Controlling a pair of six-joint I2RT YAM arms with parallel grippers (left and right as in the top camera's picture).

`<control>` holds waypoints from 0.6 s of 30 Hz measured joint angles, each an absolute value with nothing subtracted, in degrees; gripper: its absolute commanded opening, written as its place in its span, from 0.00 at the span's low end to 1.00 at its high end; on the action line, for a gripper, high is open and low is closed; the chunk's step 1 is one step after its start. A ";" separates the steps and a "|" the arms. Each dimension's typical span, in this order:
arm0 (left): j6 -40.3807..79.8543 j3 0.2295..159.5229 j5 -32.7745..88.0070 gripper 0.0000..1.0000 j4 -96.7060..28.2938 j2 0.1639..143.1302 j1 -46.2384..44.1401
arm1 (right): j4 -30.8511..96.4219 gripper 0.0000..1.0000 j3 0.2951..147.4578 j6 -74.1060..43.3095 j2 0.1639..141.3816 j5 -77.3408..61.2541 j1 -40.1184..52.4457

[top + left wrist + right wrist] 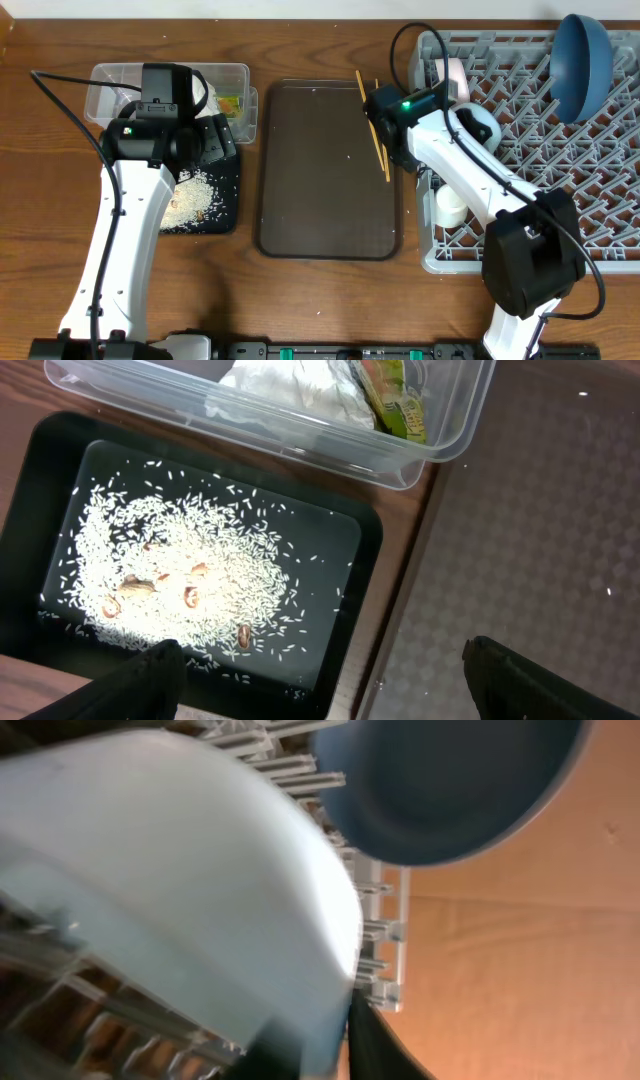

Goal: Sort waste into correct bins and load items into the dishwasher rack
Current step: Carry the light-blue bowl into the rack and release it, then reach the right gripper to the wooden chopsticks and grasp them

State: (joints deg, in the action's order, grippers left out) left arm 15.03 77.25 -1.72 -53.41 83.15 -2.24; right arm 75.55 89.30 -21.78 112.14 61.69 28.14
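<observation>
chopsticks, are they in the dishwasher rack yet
No, the chopsticks lie across the brown tray's right edge, outside the rack.

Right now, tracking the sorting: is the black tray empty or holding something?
Holding something: the black tray has whitish rice scraps spread over much of its floor, plus a few brownish bits.

Overhead: left arm (125,230) hides much of clear tub (236,78) & black tray (228,190); right arm (470,175) covers part of white bowl (485,125); rack (600,190) cropped at rt edge. Right wrist cam: bowl a blur, cut off top & left; right claw (335,1055) barely seen, grip unclear. Bottom edge crops left claw (322,650) fingers.
</observation>
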 measured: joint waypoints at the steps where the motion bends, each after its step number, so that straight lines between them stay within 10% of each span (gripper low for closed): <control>1: 15.03 77.25 -1.72 0.91 -53.43 83.15 -2.24 | 75.72 0.29 89.27 -21.96 112.16 60.60 28.34; 18: 15.03 77.25 -1.72 0.91 -53.41 83.15 -2.24 | 78.28 0.67 99.29 -20.01 111.48 48.14 28.91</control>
